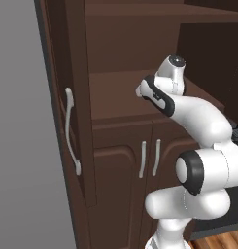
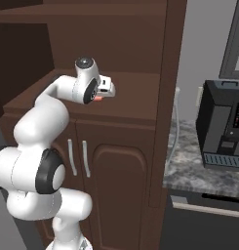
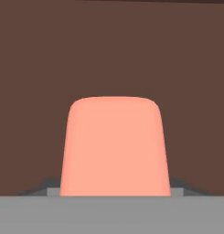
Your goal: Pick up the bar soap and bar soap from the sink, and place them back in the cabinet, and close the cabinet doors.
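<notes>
Brown cabinet (image 1: 120, 97) shelf behind, pincer (image 2: 102, 95) clamped on bar soap (image 3: 115, 146) — fingertips hidden

In the hand view the bar soap (image 3: 114, 146) sits at 6 o'clock, between the finger tips, with the cabinet (image 3: 111, 50) shelf behind it from 9 through 12 to 3 o'clock. In the right base view the gripper (image 2: 102, 93) hovers over that shelf; the two arched doors (image 2: 109, 180) lie below it at 6 o'clock, and the counter (image 2: 199, 163) with a boxy appliance (image 2: 221, 127) on it stands at 3 o'clock. In the left base view the open tall door (image 1: 72, 97) is at 9 o'clock of the gripper (image 1: 140, 91).
</notes>
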